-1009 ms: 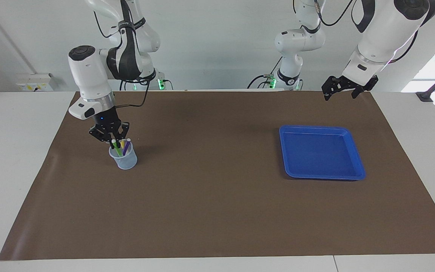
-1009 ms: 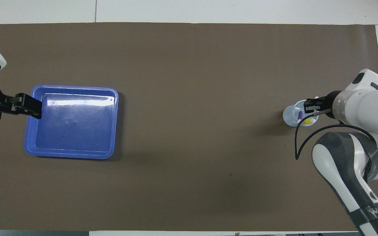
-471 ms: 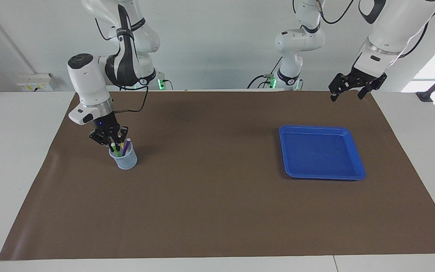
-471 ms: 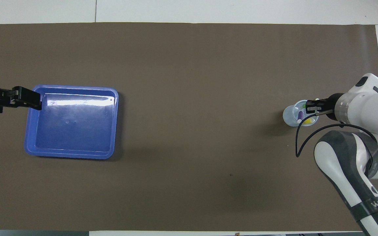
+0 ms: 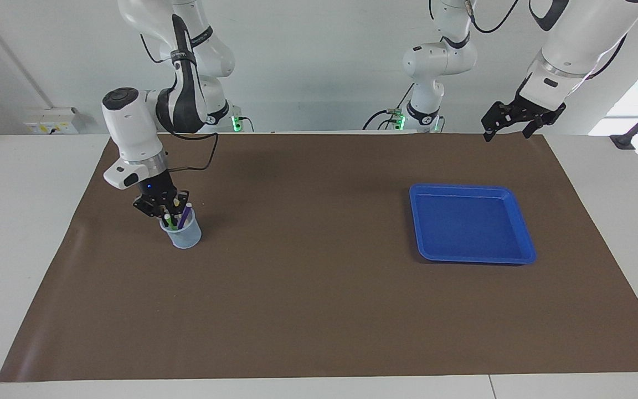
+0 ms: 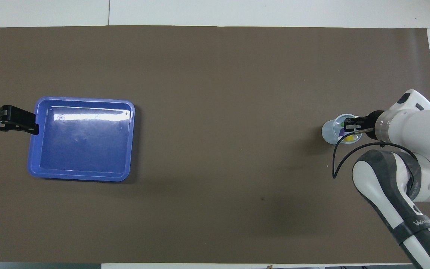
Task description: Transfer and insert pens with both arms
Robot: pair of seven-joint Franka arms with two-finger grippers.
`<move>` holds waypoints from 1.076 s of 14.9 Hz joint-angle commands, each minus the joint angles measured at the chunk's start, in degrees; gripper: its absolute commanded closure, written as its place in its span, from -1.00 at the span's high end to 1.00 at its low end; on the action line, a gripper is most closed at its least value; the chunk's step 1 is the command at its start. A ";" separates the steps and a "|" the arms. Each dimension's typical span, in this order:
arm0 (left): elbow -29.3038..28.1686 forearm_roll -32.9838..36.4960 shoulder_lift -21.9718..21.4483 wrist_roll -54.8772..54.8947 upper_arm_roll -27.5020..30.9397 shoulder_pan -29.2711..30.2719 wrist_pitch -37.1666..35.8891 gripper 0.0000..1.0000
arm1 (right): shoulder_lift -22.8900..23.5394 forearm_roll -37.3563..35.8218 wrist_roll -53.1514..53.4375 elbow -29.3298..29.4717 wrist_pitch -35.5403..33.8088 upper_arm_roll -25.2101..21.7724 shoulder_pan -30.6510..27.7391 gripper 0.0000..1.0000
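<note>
we find all three pens (image 5: 177, 217) standing in clear cup (image 5: 181, 233), blue tray (image 5: 518, 255) bare. right gripper (image 5: 167, 212) down at cup mouth, fingertips together, hold on any pen not discernible. left gripper (image 5: 510, 121) waits, jaws apart. we judge no transfer complete.

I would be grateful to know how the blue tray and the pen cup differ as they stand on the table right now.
The blue tray is wide, shallow and opaque; the pen cup is narrow, tall and translucent. The tray holds nothing; the cup holds the green pen, the purple pen and a yellow pen. The tray sits toward the left arm's end, the cup toward the right arm's end. Both rest on the brown mat.
</note>
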 commanded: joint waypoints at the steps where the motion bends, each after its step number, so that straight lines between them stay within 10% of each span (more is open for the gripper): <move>1: -1.03 -1.62 -0.76 -0.57 0.21 0.40 1.80 1.00 | -0.42 0.63 -0.01 -0.96 1.42 0.76 -1.11 -1.00; 4: -1.29 -1.53 -0.85 0.04 0.21 0.49 1.89 1.00 | -0.42 0.63 0.25 -1.04 1.33 0.76 -1.11 -1.00; 8: -1.12 -0.65 -0.24 0.13 0.12 0.05 1.98 1.00 | -0.42 0.63 0.34 -0.96 1.24 0.76 -1.11 0.44; 11: -1.12 0.75 -0.23 0.22 -0.31 -0.39 1.98 1.00 | -0.42 0.63 0.25 -0.78 1.16 0.76 -1.20 1.00; 16: -1.12 1.29 -0.32 0.05 -0.32 -0.39 2.24 1.00 | -0.24 0.63 -0.01 2.55 -1.90 0.67 -1.29 1.00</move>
